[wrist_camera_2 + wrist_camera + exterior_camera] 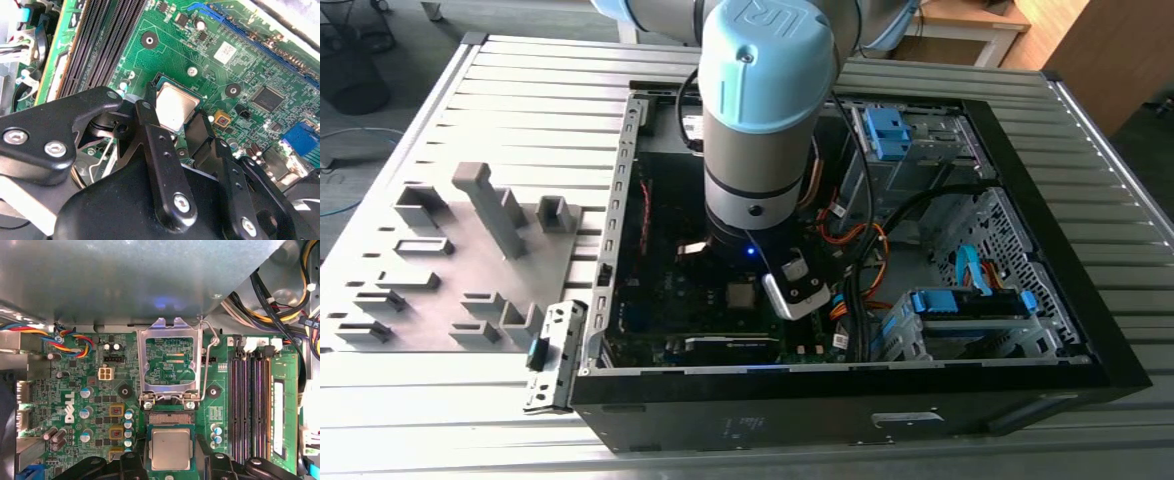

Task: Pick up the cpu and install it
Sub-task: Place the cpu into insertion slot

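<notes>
Cpu (170, 449), silver top up, is at its socket on the green motherboard (95, 390). The black claw (172, 462) straddles the cpu closely in both wrist views; whether it clamps the chip or stands just clear I cannot tell. Just beyond the socket, the metal retention frame (170, 365) is flipped open, with the dark memory slots (250, 405) alongside. In the exterior view the arm (761, 120) reaches straight down into the open computer case (1067, 330), which rests on a ribbed metal surface (520, 100) beside grey fixture blocks (487, 205).
</notes>
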Available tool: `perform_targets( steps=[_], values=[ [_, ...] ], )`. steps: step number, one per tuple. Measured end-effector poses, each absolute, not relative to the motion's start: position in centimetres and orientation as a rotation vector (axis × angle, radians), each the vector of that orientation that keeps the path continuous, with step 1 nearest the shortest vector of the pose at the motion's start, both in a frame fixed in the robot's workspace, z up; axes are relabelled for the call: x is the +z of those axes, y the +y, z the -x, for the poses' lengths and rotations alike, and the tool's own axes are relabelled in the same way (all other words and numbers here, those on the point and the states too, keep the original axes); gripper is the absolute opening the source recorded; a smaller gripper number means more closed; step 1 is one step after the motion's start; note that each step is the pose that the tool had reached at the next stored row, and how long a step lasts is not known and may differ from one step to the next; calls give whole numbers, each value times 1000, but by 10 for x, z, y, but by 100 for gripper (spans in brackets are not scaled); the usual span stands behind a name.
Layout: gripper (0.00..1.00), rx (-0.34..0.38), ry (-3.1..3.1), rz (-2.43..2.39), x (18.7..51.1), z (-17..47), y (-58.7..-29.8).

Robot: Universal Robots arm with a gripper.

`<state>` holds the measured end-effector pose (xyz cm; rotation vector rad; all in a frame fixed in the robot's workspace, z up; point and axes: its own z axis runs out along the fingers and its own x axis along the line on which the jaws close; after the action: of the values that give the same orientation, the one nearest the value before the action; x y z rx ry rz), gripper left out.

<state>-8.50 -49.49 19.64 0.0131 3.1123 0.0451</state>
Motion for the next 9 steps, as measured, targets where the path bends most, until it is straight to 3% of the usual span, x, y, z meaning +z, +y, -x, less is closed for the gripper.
perform_targets(
  steps=[9],
  values=[
    [47, 48, 3112, -13, 192, 85, -494]
  ],
)
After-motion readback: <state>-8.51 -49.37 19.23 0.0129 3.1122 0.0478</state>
